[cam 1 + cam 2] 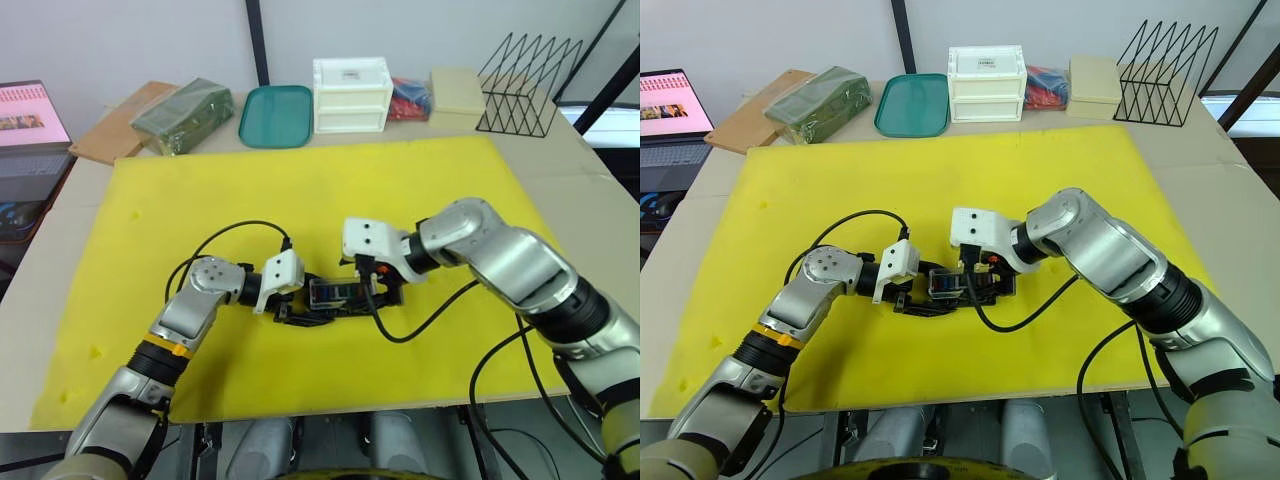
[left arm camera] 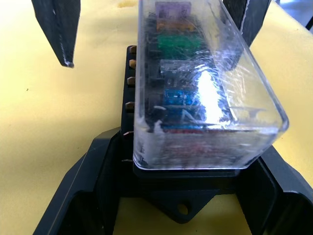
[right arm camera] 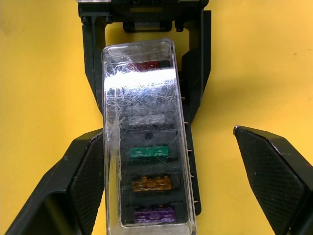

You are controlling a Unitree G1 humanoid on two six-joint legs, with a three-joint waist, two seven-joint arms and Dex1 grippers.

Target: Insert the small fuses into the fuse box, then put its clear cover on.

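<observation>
Several small fuses (image 3: 149, 152) sit in the fuse box (image 2: 146, 93) mid-mat, purple, amber, green and red showing through the clear cover (image 3: 142, 122) resting on top. I see both arms bent inward, the left gripper (image 2: 190, 161) closed on one end of the box and the right gripper (image 3: 171, 161) spread at the other, one finger (image 3: 83, 166) touching the cover. I read no writing.
</observation>
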